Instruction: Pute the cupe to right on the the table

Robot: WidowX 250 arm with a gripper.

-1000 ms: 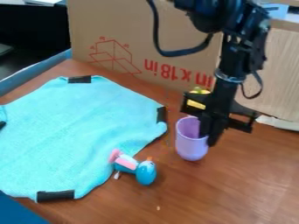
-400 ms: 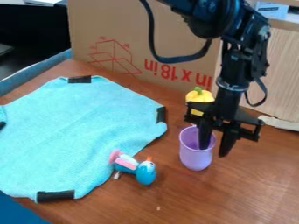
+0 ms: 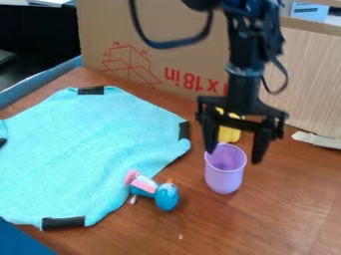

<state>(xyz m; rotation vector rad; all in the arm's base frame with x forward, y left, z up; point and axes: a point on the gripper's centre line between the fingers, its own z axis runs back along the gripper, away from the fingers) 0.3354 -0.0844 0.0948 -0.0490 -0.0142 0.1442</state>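
One purple cup stands upright on one brown surface. One black pincer hangs at its rim, the two fingers wide apart and holding nothing. Counting from the cup, one yellow toy is at twelve o'clock, one blue and pink toy at eight o'clock, and one light blue cloth, with four black strips, at nine o'clock.

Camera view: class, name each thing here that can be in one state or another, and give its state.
Gripper: open, fingers spread.
Cup: upright, mouth up, not gripped.
Cloth: spread out, black strips on its edges.
Yellow toy: partly hidden behind the gripper.
Box: closed or open, cannot tell; print upside down.
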